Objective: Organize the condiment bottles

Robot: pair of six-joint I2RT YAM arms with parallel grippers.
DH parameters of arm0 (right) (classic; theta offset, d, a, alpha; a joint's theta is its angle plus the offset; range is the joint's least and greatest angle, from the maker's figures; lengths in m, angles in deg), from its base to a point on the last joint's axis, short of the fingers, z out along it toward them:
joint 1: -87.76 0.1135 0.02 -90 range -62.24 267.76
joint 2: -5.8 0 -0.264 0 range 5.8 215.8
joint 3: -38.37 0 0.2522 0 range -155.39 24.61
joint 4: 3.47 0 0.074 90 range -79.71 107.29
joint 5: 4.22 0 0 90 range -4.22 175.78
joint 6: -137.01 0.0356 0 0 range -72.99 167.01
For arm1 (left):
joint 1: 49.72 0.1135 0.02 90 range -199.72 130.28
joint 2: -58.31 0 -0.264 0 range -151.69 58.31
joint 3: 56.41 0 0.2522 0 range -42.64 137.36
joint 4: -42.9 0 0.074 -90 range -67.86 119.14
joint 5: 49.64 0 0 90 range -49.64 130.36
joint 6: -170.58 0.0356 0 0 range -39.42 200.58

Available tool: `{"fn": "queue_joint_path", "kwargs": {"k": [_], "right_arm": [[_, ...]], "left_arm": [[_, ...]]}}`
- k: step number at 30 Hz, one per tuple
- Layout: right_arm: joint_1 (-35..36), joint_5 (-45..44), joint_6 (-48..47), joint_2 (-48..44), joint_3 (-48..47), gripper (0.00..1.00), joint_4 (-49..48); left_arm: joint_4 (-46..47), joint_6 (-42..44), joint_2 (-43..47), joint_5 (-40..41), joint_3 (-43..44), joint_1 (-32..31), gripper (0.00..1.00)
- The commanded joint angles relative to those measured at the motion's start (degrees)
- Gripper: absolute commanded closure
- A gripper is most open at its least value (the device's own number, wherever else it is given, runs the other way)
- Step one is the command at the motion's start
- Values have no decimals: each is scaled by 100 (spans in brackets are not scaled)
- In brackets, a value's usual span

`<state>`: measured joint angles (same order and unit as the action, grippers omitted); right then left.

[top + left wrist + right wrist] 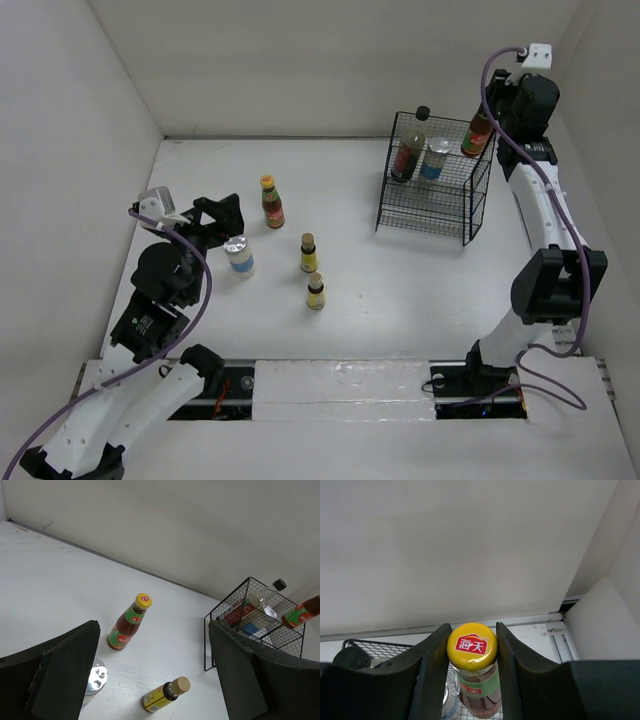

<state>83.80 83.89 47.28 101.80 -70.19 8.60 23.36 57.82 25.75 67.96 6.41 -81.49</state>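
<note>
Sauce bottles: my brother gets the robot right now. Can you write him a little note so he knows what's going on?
Left gripper: open, holding nothing, beside the table jar.
Right gripper: shut on a red-sauce bottle at the wire basket's far right corner, not let go yet.
Done: the tall dark bottle and one silver-lidded jar stand in the basket.
Left: release that bottle. Then move the table jar, the other red-sauce bottle, a small yellow bottle and its twin, all standing on the table.
</note>
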Motion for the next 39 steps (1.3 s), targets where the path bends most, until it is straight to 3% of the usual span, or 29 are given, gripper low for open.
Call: {"fn": "queue_joint_path", "kwargs": {"k": [1,6,16,22,28,33,39], "right_arm": [[-69,66,42,-232,-275,86,-1192],[-69,66,43,-179,-215,86,-1246],[-69,66,359,-232,1314,86,-1878],[-69,66,474,-126,1658,85,-2002],[-69,4,474,-73,1939,75,-2002],[-69,4,474,-135,1992,55,-2002],[-69,4,474,-327,1869,46,-1844]], "left_arm": [[227,88,-40,9,-45,4,14],[227,88,-93,9,-45,4,14],[227,88,-93,-43,-45,4,14],[227,88,-93,-44,-45,4,14],[227,88,-93,-96,-45,4,14],[227,88,-93,-149,-45,4,14],[227,140,-93,-149,-45,4,14]]}}
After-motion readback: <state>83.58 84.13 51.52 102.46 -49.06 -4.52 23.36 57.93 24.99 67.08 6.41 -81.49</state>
